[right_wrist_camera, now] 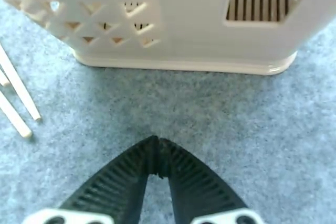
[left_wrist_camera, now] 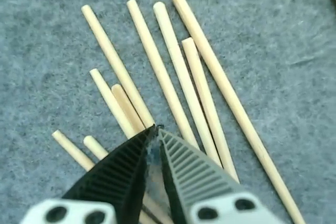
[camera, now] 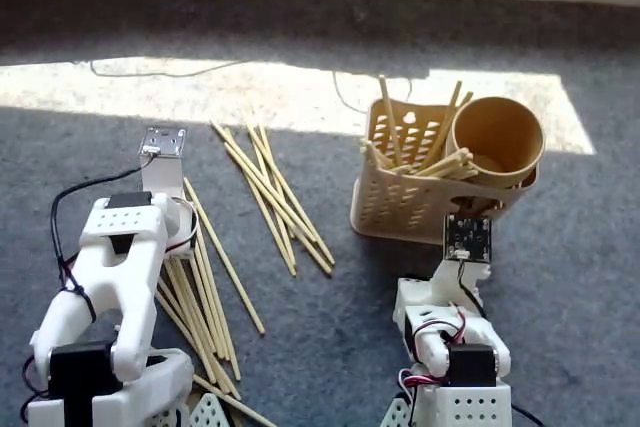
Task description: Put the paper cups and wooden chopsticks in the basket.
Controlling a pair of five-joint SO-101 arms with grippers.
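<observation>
Wooden chopsticks (camera: 275,197) lie loose on the grey bench (camera: 560,277) in two lots: a fan in the middle, left of the basket (camera: 400,202), and a second bundle (camera: 205,287) at the near left, beside the left arm. More sticks already stand in the basket, leaning out over its rim, and a paper cup (camera: 495,142) sits tilted at its right end.

The left claw (left_wrist_camera: 156,129) hangs over the near bundle with its tips pinched together and, as far as we can tell, nothing between them. The right claw (right_wrist_camera: 157,156) is likewise closed and empty, low over the bench just on the near side of the basket wall.

We see the main risk on the left. A closed claw lowered onto round sticks would shove and roll them apart instead of gripping, so it has to open first. The sticks lie touching, so we may catch two or three at once, or pinch one near its end and have it swing and slip out on the way. A long stick carried across could strike those leaning out of the basket, or tip the cup. The right claw is so near the basket that a small forward move could push the basket, which looks light, along the bench
</observation>
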